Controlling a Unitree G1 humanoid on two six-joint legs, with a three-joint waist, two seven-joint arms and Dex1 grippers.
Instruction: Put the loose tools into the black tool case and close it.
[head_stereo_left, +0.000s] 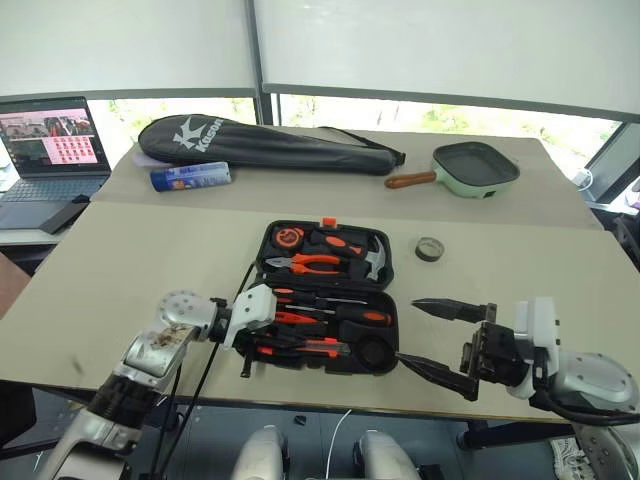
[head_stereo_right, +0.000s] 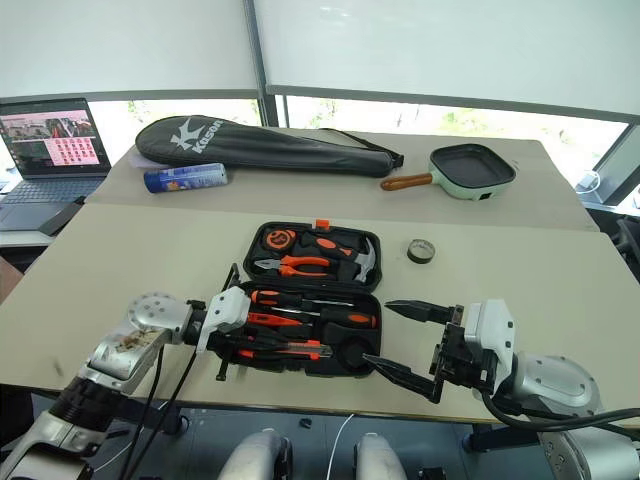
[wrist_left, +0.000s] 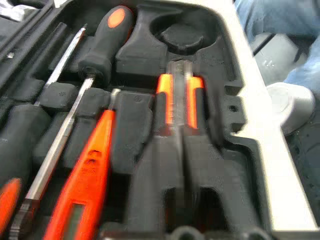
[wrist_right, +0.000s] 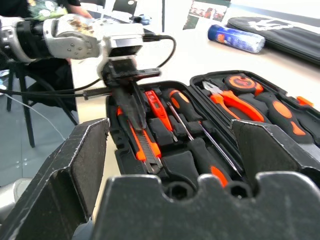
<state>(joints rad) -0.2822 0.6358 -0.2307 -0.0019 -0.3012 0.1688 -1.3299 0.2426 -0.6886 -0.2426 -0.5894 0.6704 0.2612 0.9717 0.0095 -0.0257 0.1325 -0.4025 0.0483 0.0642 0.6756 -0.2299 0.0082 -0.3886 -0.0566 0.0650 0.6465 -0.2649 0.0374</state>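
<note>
Bright daylight is admitted through the far windows (head_stereo_left: 440, 118), which are blown out below the blinds. The table (head_stereo_left: 150, 260) is evenly lit, with soft shadows. The left wrist view is blurred near the tool.

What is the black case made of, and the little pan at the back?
The case looks like moulded matte black plastic, going by its shaped tool slots. The pan seems to be metal, coated pale green outside and dark inside, with a brown handle that may be wood.
</note>
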